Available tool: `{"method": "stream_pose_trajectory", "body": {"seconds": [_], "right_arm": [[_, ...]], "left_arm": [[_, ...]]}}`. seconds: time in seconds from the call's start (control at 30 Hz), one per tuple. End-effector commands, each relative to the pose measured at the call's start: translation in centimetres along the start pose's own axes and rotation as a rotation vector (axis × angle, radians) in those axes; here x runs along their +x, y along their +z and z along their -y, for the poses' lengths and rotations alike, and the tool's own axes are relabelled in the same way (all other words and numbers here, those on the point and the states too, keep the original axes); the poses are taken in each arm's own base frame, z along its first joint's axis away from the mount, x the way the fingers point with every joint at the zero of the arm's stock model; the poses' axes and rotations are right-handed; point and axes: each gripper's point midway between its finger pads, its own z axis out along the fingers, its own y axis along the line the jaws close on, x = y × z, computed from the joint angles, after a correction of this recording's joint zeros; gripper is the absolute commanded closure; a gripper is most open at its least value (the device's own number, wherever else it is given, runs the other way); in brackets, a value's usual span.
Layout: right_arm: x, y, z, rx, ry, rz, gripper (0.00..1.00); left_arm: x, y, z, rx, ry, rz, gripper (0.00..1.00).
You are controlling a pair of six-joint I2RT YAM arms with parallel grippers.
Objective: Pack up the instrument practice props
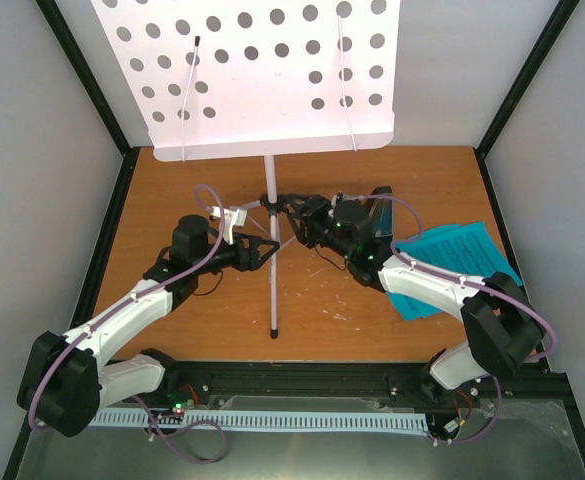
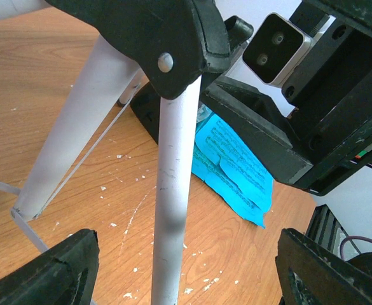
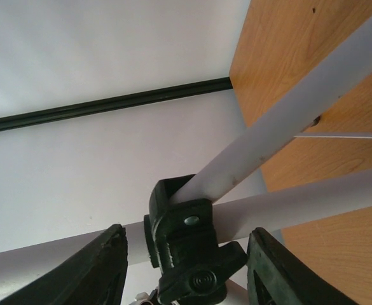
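The white music stand stands upright at the table's middle back, its hole-punched desk (image 1: 262,70) high at the top of the view. My left gripper (image 1: 265,250) is open around the stand's near tripod leg (image 2: 172,210), which passes between the fingers without touching them. My right gripper (image 1: 286,210) is open on either side of the black leg hub (image 3: 187,248), where the white tubes meet. Cyan sheet-music pages (image 1: 460,262) lie flat on the right, and also show in the left wrist view (image 2: 233,168). A black object (image 2: 149,113), likely the metronome, is mostly hidden behind the right arm.
The wooden tabletop (image 1: 202,310) is flecked with white chips. Grey walls with black frame posts (image 1: 82,80) close in the left, right and back. A black rail (image 1: 302,380) runs along the near edge between the arm bases.
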Motion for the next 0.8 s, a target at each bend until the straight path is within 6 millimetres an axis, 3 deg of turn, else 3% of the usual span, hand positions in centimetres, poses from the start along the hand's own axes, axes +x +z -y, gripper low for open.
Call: {"method": "stream_pose_trajectory", "body": {"seconds": [0.0,0.17,0.53,0.63,0.77], "right_arm": [[1.1,0.6,-0.2,0.003,0.028,-0.033,0.49],[1.2,0.7,0.1,0.007,0.041,-0.036,0.59],[1.1,0.5,0.5,0.011,0.018,-0.034,0.95],[0.7,0.1,0.9,0.015,0.005,-0.012,0.94],[0.4,-0.2,0.5,0.000,-0.025,0.007,0.77]], "left_arm": [[-0.4,0.1,0.5,0.022,0.036,0.005,0.23],[-0.3,0.1,0.4,0.016,0.035,0.002,0.23],[-0.3,0.0,0.5,0.015,0.023,-0.001,0.24],[-0.3,-0.1,0.4,0.005,0.022,0.006,0.24],[-0.4,-0.4,0.3,-0.010,0.032,0.013,0.23]]}}
